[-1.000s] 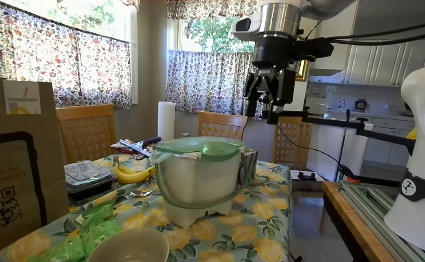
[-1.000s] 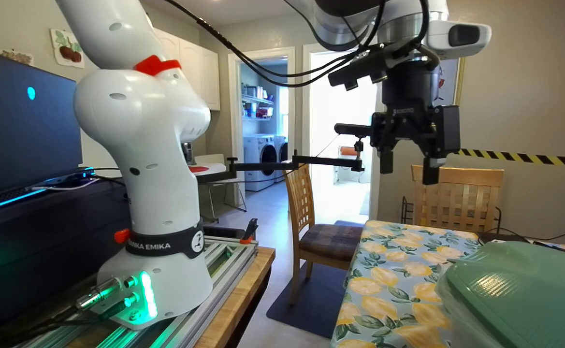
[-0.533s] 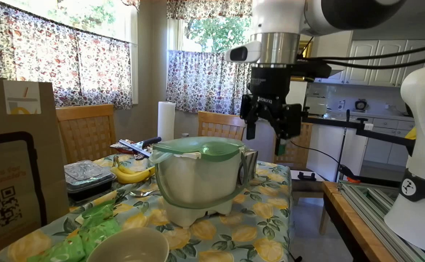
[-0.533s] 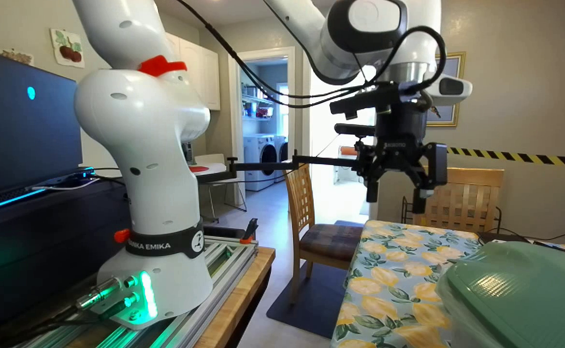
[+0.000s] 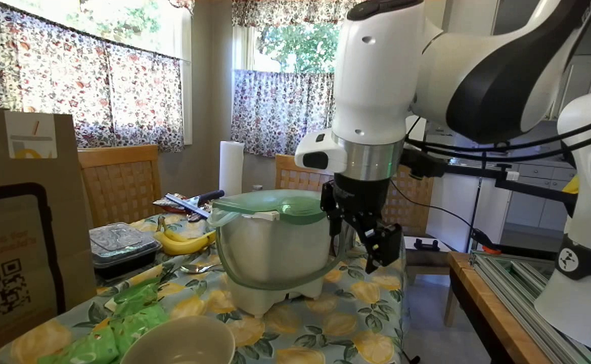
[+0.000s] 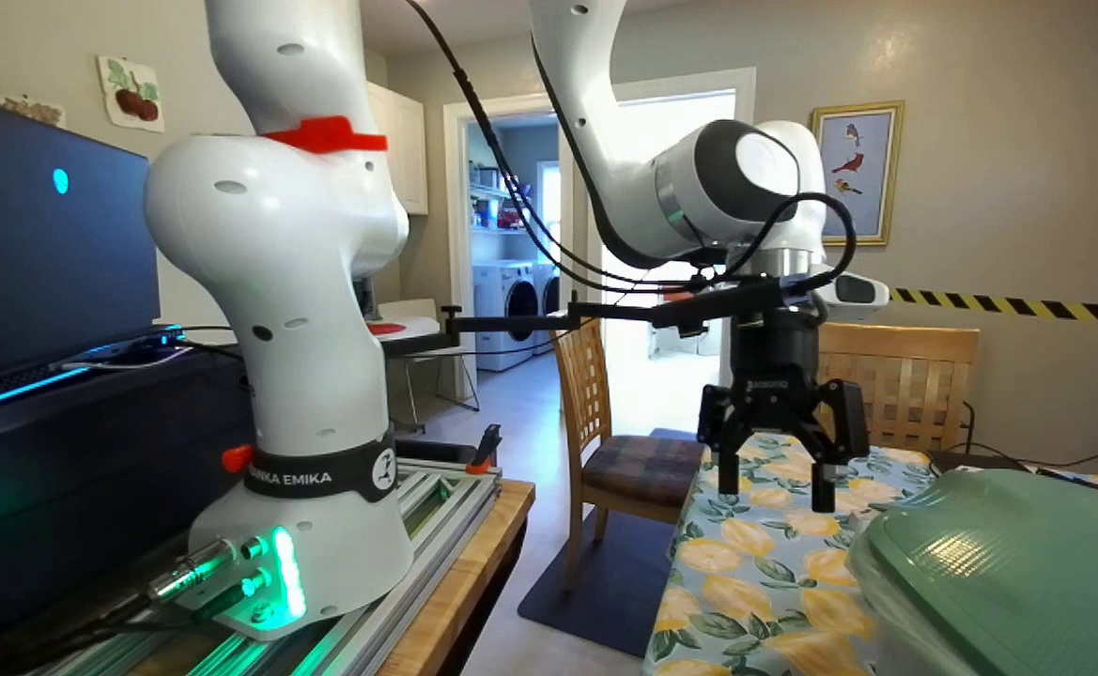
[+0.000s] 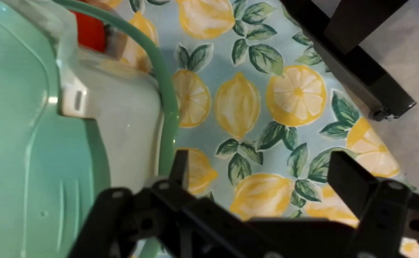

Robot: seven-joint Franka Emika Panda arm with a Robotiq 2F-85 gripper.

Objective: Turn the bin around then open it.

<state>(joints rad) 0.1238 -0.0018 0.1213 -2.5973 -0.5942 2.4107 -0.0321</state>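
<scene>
The white bin (image 5: 275, 247) stands upright on the lemon-print tablecloth, its pale green lid (image 5: 300, 208) closed. A green band (image 5: 280, 287) loops round its body. In the other views its lid shows at the right edge (image 6: 1009, 554) and at the left (image 7: 12, 143). My gripper (image 5: 353, 252) points down beside the bin's right side in that exterior view, and it also shows in an exterior view (image 6: 776, 483). In the wrist view the gripper (image 7: 261, 163) is open with only tablecloth between its fingers. Its left finger (image 7: 180, 165) is close to the green band; contact cannot be told.
A beige bowl (image 5: 179, 344) and green packets (image 5: 118, 326) lie in front of the bin. Bananas (image 5: 184, 243), a spoon (image 5: 199, 269), a lidded container (image 5: 121, 247) and a paper bag (image 5: 22, 227) stand left. A black bar (image 7: 360, 68) reaches over the table edge.
The gripper has come down from well above the table to beside the bin, staying open. The bin has not moved.
</scene>
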